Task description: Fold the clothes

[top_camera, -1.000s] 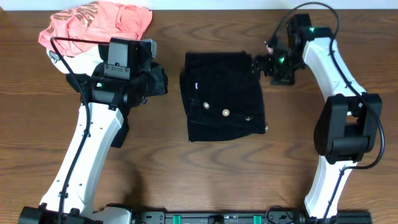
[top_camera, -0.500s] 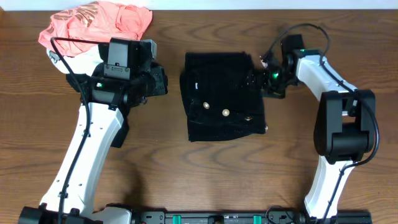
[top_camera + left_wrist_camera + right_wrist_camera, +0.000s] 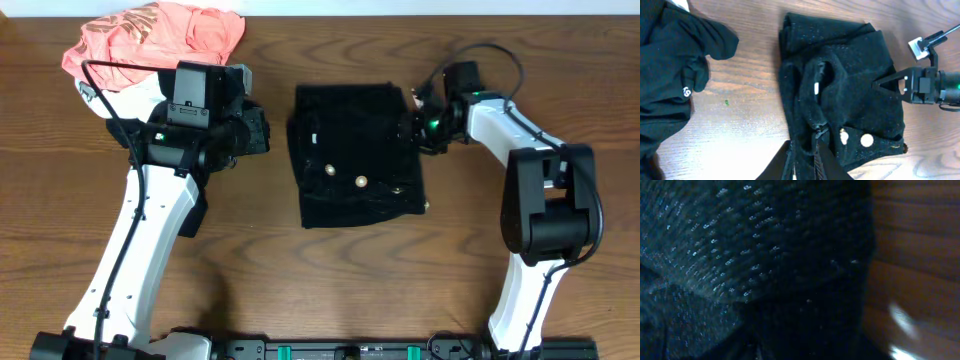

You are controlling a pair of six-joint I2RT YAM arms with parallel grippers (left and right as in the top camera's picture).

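Evidently left hand (image 3: 807, 157) is slightly open, right hand (image 3: 888, 86) at the clothes (image 3: 360, 150) unclear, their white tag (image 3: 816, 88) illegible.

Garments: four. One thick fuzzy black knit garment (image 3: 355, 150), centre; one salmon-pink garment and one white garment, far left; one smooth black garment (image 3: 665, 75), left of knit.
Pale round buttons (image 3: 866, 140) on knit: two plain in left wrist view; other specks too small to count.
Grippers: two, left gripper (image 3: 255, 130), right gripper (image 3: 414, 127).
Table (image 3: 300, 290): one.

White arm links (image 3: 150, 235), black joints (image 3: 545, 215), looping black cables (image 3: 500, 50).
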